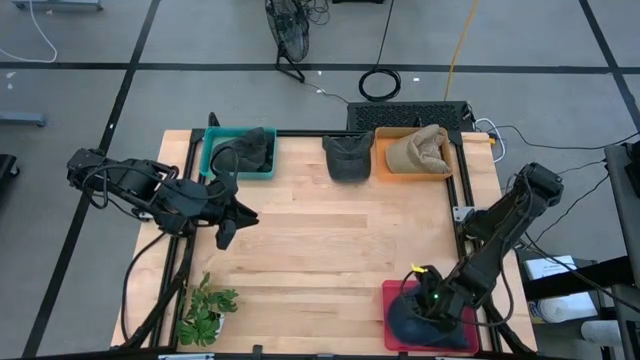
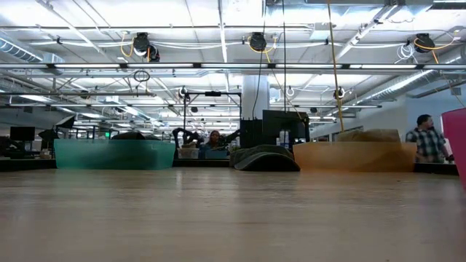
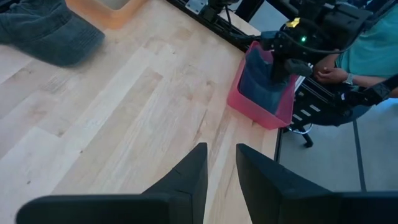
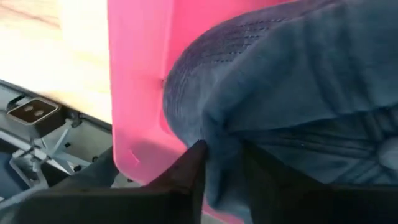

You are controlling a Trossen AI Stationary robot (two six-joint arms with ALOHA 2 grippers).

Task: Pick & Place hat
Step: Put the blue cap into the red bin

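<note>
A navy blue hat (image 1: 420, 318) lies in a pink bin (image 1: 392, 335) at the table's near right corner. My right gripper (image 1: 432, 300) reaches down into the bin and is shut on the hat (image 4: 298, 93). A dark grey hat (image 1: 347, 157) rests flat on the table at the far edge; it also shows in the low view (image 2: 266, 158). My left gripper (image 1: 228, 222) hovers over the table's left side, fingers close together and empty (image 3: 221, 165). My right gripper pinches a raised fold of the blue hat's cloth (image 4: 219, 146) between its two fingers, near the bin's pink wall (image 4: 137, 93). The fingers come from above, slanting down into the bin. The hat still rests in the bin.
A teal bin (image 1: 238, 153) holding a dark hat and an orange bin (image 1: 412, 153) holding a tan hat stand along the far edge. A small plant (image 1: 205, 312) sits at the near left corner. A person's arm (image 3: 348, 71) shows beyond the table's right edge.
</note>
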